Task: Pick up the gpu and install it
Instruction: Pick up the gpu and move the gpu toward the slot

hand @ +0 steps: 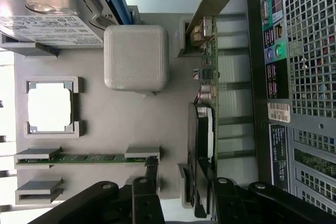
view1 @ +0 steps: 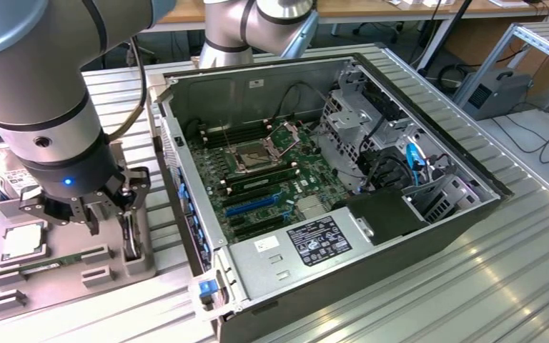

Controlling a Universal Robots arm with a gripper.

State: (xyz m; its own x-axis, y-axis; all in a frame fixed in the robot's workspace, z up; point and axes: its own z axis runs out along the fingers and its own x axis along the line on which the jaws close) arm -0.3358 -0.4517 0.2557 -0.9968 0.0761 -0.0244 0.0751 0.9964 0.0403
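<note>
Currently I hold the tool (view1: 111, 214) partly open just above the gpu (view1: 134, 241), standing on edge in a tray (view1: 74, 275) slot at the exterior view's lower left, presumably for easy straddling.

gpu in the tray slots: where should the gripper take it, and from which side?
Probably the gpu's upward-facing long edge, pinched across its thin thickness, coming straight down from above. It stands on edge in the gray tray's end slots, so both flat faces are free, while the computer case sits close along one side. The open gripper hangs above it.
</note>
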